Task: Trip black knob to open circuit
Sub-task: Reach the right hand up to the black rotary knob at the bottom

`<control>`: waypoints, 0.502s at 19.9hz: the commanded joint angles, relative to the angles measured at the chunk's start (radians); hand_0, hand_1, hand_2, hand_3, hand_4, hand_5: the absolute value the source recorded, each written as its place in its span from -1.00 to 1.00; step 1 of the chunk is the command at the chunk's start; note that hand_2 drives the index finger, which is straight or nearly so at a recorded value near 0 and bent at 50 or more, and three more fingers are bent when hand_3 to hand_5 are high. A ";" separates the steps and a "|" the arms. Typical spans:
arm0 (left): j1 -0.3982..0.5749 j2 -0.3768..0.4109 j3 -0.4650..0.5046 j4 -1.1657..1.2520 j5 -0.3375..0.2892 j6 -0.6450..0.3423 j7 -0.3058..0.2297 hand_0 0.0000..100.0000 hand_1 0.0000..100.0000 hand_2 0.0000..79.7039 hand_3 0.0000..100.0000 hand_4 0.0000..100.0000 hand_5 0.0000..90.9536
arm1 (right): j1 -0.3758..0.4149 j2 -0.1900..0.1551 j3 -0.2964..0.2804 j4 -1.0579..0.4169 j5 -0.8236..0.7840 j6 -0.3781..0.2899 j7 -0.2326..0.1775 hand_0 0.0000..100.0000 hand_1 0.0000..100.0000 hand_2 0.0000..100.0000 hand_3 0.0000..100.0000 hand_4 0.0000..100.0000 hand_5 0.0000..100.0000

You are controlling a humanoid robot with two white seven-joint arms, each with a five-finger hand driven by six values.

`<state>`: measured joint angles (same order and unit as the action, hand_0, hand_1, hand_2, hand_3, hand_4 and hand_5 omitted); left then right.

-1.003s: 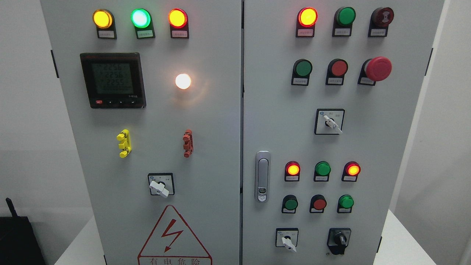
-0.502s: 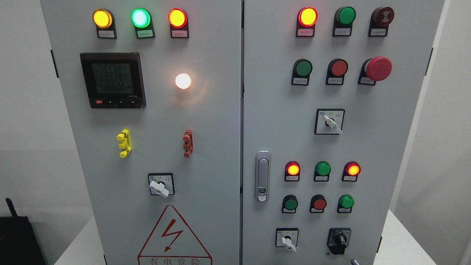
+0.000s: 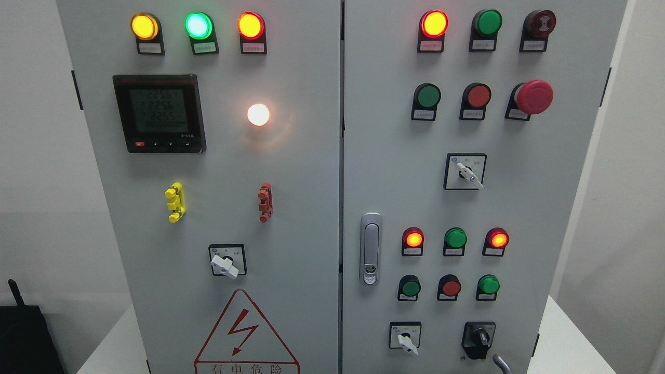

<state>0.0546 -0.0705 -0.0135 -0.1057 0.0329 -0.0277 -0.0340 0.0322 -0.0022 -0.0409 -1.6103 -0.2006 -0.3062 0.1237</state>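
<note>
Black knob (image 3: 479, 338) is sitting lower right of the frame, w/ handle upright. We're seeing a grey finger-like tip (image 3: 501, 362) at the bottom edge beside it; can't tell hand state.

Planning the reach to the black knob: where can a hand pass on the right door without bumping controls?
Bare panel lies right of the black knob up to the door edge, and between the door handle and white switch. Crowded directly above the knob: button rows.

The single head view faces the grey metal two-door control cabinet (image 3: 311, 171) squarely, close up, looking slightly downward.
</note>
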 commanded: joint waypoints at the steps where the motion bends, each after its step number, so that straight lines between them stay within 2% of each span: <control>1: -0.004 -0.002 0.001 0.000 0.002 -0.001 0.000 -0.76 -0.22 -1.00 -1.00 -1.00 -1.00 | -0.017 -0.006 0.003 -0.028 -0.002 -0.007 -0.002 0.46 0.29 -1.00 0.66 0.59 0.60; 10: -0.004 -0.002 0.001 0.000 0.002 -0.001 0.000 -0.76 -0.22 -1.00 -1.00 -1.00 -1.00 | -0.014 -0.006 0.013 -0.034 0.001 -0.005 -0.002 0.46 0.29 -1.00 0.67 0.58 0.59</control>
<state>0.0546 -0.0705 -0.0135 -0.1057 0.0329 -0.0277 -0.0340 0.0295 -0.0022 -0.0330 -1.6183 -0.2001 -0.3046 0.1237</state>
